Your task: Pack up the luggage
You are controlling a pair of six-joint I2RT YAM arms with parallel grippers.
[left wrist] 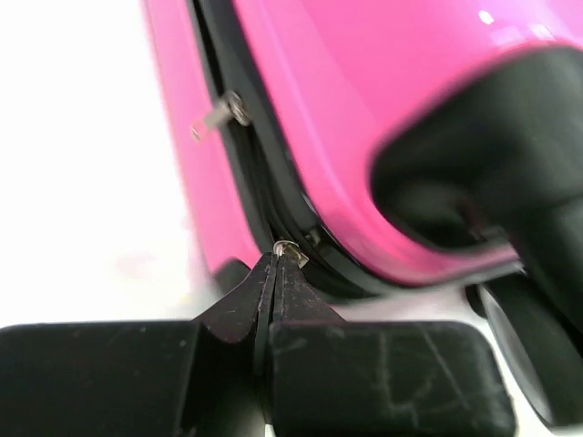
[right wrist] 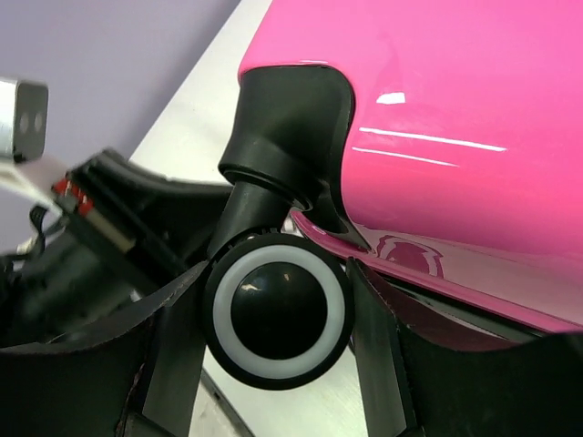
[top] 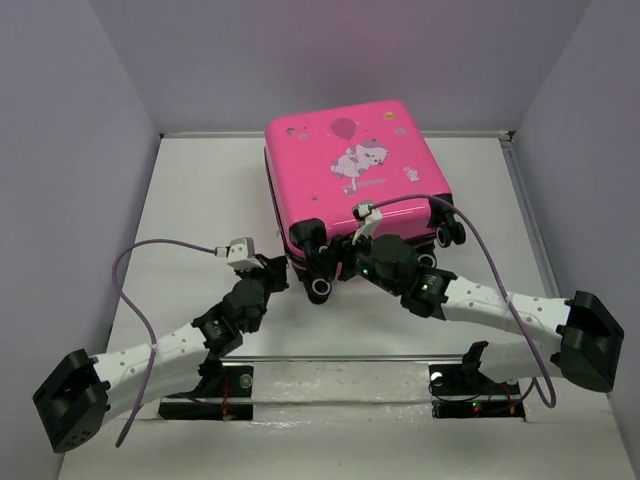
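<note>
The hot-pink luggage lies flat and closed at the back middle of the table, cartoon print up, black wheels toward me. My left gripper is at its near left corner. In the left wrist view my left gripper is shut on a small metal zipper pull at the black zipper seam of the luggage. My right gripper is at the near edge. In the right wrist view my right gripper is shut around a black wheel with a white ring under the pink shell.
A second zipper pull sticks out higher on the seam. My left arm is close beside the gripped wheel. Lilac walls close in the white table on three sides. A metal rail runs along the near edge.
</note>
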